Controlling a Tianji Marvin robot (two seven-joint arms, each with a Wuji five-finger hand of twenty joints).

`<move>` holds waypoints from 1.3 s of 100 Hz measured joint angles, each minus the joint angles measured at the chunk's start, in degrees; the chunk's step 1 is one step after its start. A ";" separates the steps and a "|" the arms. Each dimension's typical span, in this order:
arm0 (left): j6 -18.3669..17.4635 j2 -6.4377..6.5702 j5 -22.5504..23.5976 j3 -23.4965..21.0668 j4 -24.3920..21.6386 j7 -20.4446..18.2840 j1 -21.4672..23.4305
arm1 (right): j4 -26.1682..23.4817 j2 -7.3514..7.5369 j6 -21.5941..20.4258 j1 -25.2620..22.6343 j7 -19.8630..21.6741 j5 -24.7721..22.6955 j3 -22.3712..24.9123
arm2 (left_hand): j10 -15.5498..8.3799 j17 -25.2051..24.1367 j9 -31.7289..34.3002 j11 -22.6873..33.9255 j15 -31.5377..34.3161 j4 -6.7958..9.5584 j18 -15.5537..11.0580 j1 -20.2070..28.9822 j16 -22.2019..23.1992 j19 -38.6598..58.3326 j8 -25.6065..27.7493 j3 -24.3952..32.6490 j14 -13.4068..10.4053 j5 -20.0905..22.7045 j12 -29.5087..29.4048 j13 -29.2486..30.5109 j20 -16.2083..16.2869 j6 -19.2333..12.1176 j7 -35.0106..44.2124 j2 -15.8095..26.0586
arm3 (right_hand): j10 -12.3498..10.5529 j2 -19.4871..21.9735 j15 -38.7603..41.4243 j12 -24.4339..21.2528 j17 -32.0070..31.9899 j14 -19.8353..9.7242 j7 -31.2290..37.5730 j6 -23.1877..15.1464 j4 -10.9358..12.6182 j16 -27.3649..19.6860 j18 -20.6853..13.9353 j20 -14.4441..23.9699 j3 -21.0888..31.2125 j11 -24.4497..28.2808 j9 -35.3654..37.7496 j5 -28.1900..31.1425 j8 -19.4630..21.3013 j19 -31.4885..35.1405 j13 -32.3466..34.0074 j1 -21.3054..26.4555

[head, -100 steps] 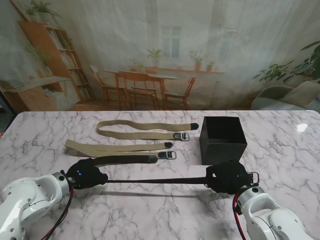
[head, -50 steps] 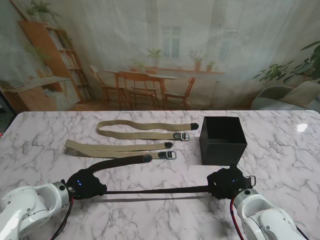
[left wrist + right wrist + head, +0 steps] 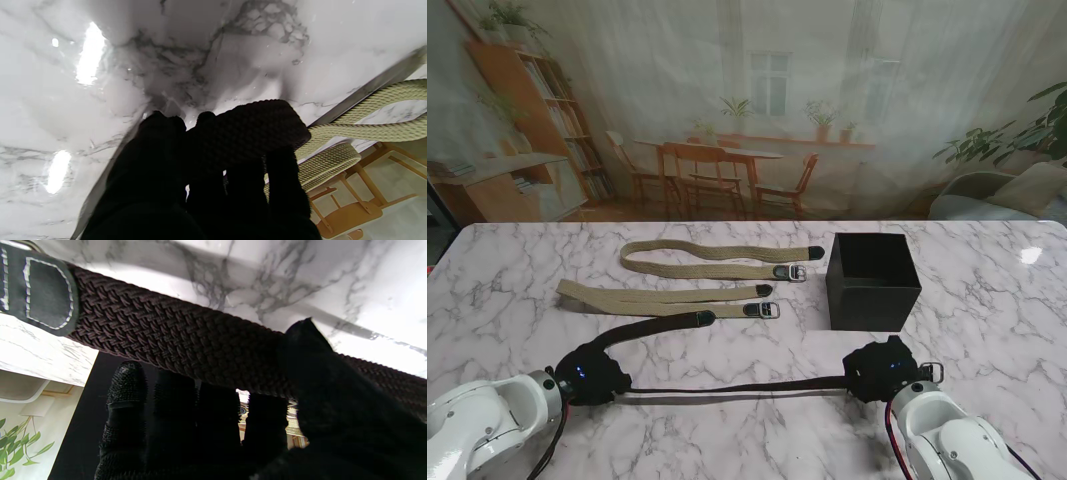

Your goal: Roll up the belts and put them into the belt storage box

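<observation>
Dark brown woven webbing, the belt (image 3: 737, 386) is stretched out between the two hands at the near side of the desk (image 3: 987, 300), its free tail curving away past the left hand toward the tan belts. In the right wrist view its braid is coarse and thick, ending in a stitched patch by the buckle. It looks limp and floppy, so I would expect it to sag wherever it is not held.

No rolling has been done yet, as far as I can judge: the belt is at full length, with no coil started. The black box (image 3: 873, 280) stands open and looks empty, farther from me than the right hand. Two tan belts, the nearer one (image 3: 667, 297) and the farther one (image 3: 717, 259), lie flat on the marble, untouched, left of the box. So all three belts are left to roll and store.

Gloved in black, the left hand (image 3: 592, 375) has its fingers (image 3: 243, 140) curled around the belt's strap, and the right hand (image 3: 882, 368) is closed on the buckle end, its fingers (image 3: 126, 386) wrapped beneath the braid.
</observation>
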 measured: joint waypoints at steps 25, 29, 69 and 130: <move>1.15 0.23 1.71 0.20 1.35 1.05 -0.95 | 0.36 0.18 -0.13 0.33 0.00 -0.20 -0.17 | 3.59 -3.22 -8.05 -1.46 -4.59 0.00 2.37 -12.35 -1.71 -3.06 -0.02 -3.89 2.22 0.42 -4.86 -7.04 0.04 5.65 -5.41 0.68 | 0.62 -2.22 -1.49 -0.85 -1.49 -0.10 -8.36 2.11 2.86 -0.68 0.04 0.00 1.56 -1.99 -4.20 -2.10 3.30 -1.10 -2.88 -7.78; 1.14 0.26 1.98 0.09 1.43 1.35 -0.93 | 0.36 0.19 -0.15 0.33 0.12 -0.21 -0.16 | 3.60 -3.46 -8.44 -1.83 -4.90 0.00 2.66 -13.49 -2.24 -3.13 -0.89 -3.84 2.30 0.10 -5.03 -7.16 0.04 5.86 -6.92 0.42 | 0.66 -2.22 -2.00 -0.92 -1.90 -0.05 -10.84 3.07 4.65 -0.69 0.07 0.02 1.22 -2.31 -4.38 -1.98 6.13 -1.33 -3.12 -9.35; 0.81 0.47 2.95 -0.89 1.73 3.75 -0.20 | -0.15 0.20 -0.68 -0.27 -0.33 -0.93 0.66 | 4.26 -4.11 -11.19 -2.62 -5.44 0.01 3.39 -14.57 -2.49 -3.85 -4.13 -4.13 3.62 -1.63 -5.60 -9.29 0.10 5.29 -12.93 0.44 | 2.10 -2.19 -3.63 -2.10 -2.94 0.64 -14.38 4.14 7.44 -1.42 0.11 0.23 -2.10 -4.05 -9.50 -1.50 10.88 -1.99 -6.87 -11.15; -0.31 0.51 2.88 -1.89 0.88 5.66 0.59 | 0.41 0.39 -0.49 0.33 -1.46 -3.16 -0.34 | 4.26 -4.08 -11.19 -2.58 -5.44 0.01 3.42 -14.52 -2.94 -4.52 -4.15 -4.35 3.66 -1.70 -5.60 -9.33 0.12 4.11 -13.55 1.54 | 6.86 -2.77 -4.75 -2.10 -7.21 3.12 -16.90 4.25 7.47 -1.42 0.57 2.21 -0.99 -4.92 -28.87 -5.50 13.46 -2.55 -21.40 -11.15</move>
